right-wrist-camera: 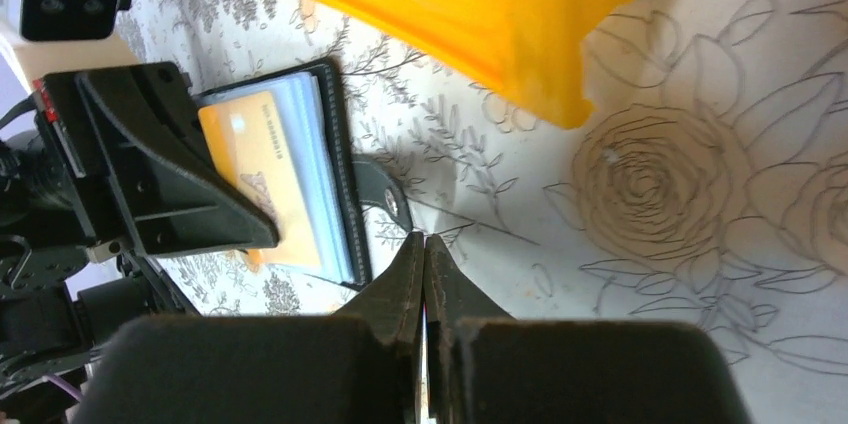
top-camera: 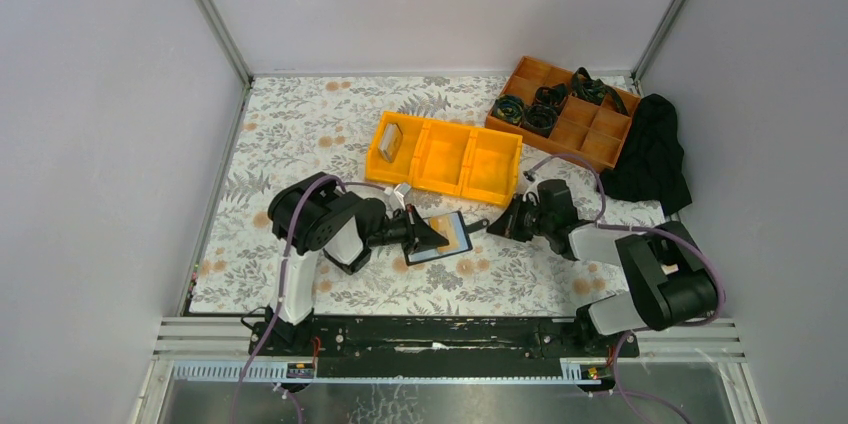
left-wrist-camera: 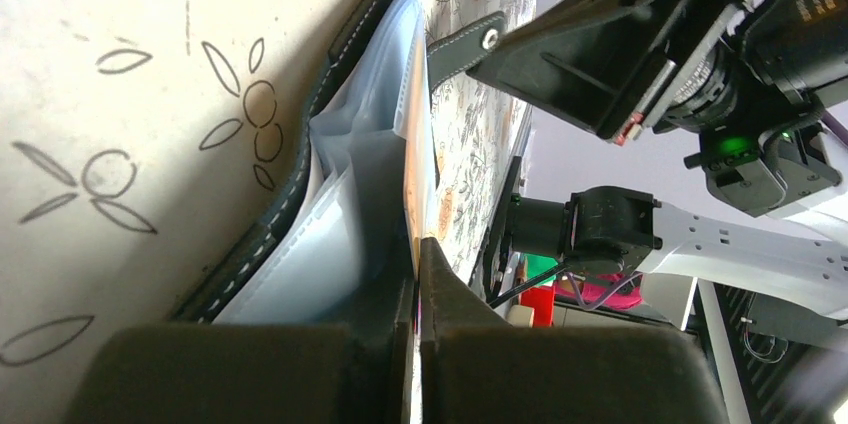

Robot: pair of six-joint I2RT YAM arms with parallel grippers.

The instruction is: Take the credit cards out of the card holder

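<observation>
Table (top-camera: 300,134): white cloth, printed with grey leaves and orange flowers. Walls (top-camera: 100,94): plain pale grey, one left of the left claw (top-camera: 440,236), one beyond both claws, one right of the right claw (top-camera: 492,228). Aluminium posts (top-camera: 212,14) at both far corners. Slotted aluminium rail (top-camera: 200,339) along the near edge. Light even, shadows soft.

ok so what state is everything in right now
card holder, open, lying flat
tan credit card, on the open holder, edge pinched
left pincer, shut on tan credit card
right pincer, shut, empty
yellow bin, upright, grey card in its left compartment
black cloth, crumpled
</observation>
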